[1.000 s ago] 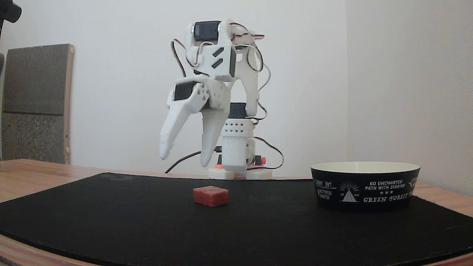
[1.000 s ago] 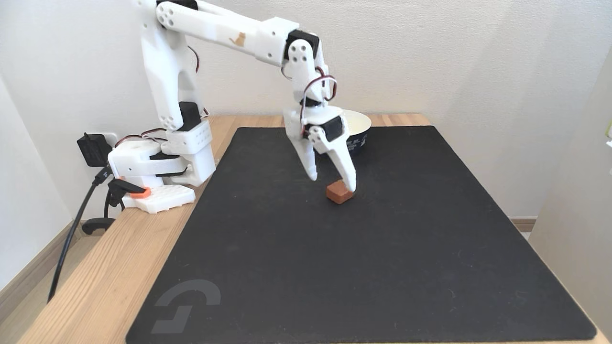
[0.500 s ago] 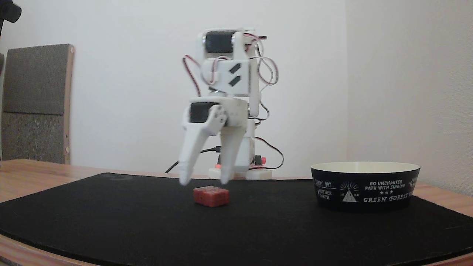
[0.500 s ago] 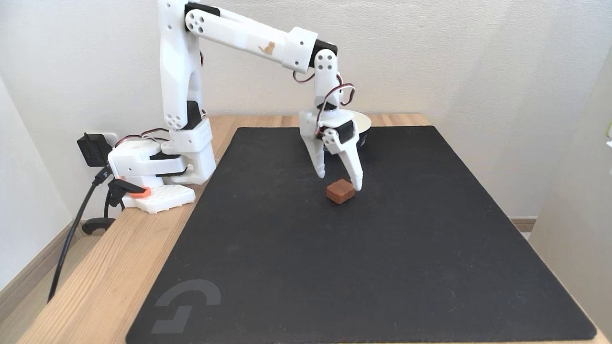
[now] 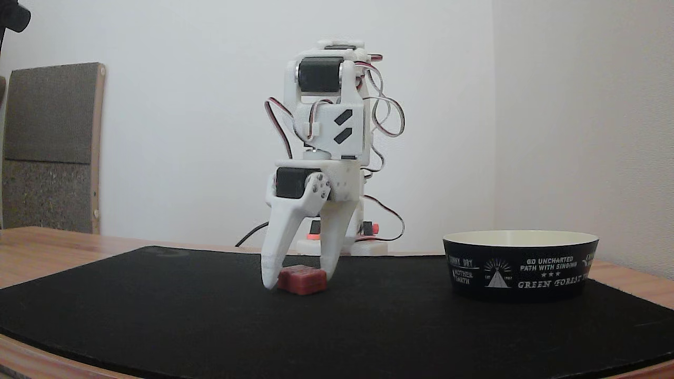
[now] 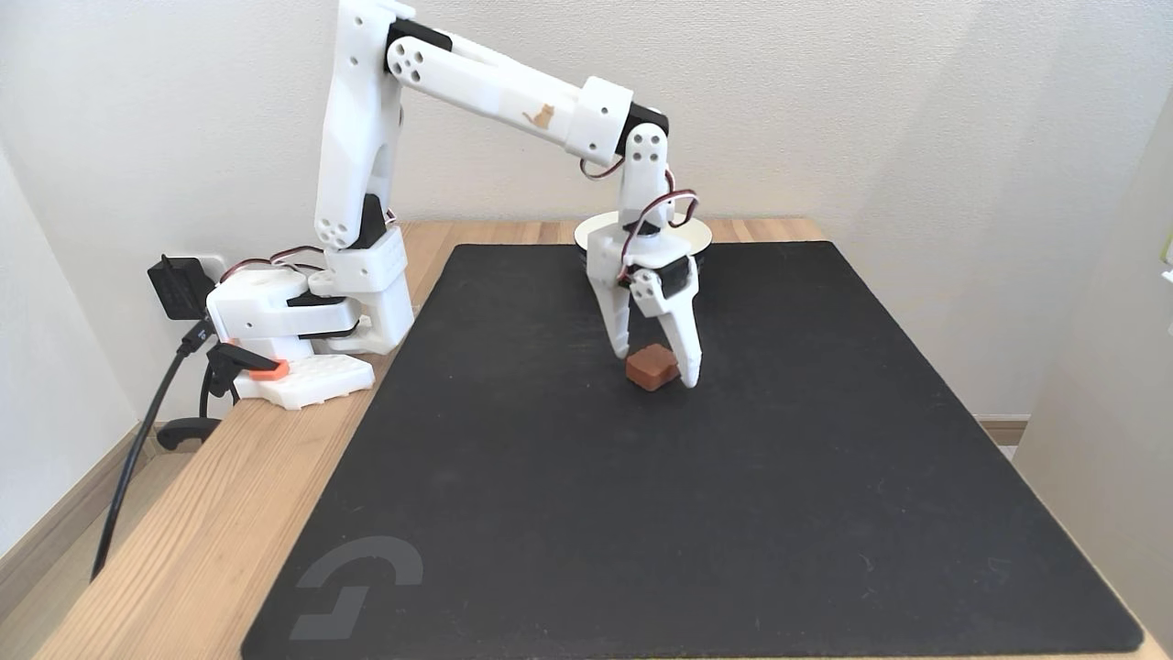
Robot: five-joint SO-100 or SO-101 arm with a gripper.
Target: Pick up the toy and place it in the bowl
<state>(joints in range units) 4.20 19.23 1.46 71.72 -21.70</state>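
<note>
Since the frames a second and half a second ago, the arm has swung over and come down: then the gripper hung above the mat with its tips clear of the block, and now the gripper [image 5: 300, 280] sits low with a finger on each side of the toy [image 5: 302, 279]. The toy itself lies in the same spot on the mat as before.

In both fixed views the jaws stand spread, straddling the small red block rather than pinching it. In the low fixed view one fingertip reaches the mat at the block's 9 o'clock side and the other finger comes down at its 3 o'clock side, close against it; whether either finger actually touches the block I cannot tell. In the high fixed view the toy [image 6: 652, 367] rests flat on the black mat [image 6: 641, 513], with the gripper [image 6: 658, 368] around it, one finger at its 10 o'clock and the other at its 3 o'clock.

The bowl [image 5: 520, 266] stands on the mat well apart from the toy, at the toy's 3 o'clock in the low fixed view. In the high fixed view the bowl [image 6: 698, 235] is at the toy's 12 o'clock, largely hidden behind the wrist. The arm's base [image 6: 293, 321] sits on the wooden table [image 6: 183, 550] at the mat's 9 o'clock edge.
</note>
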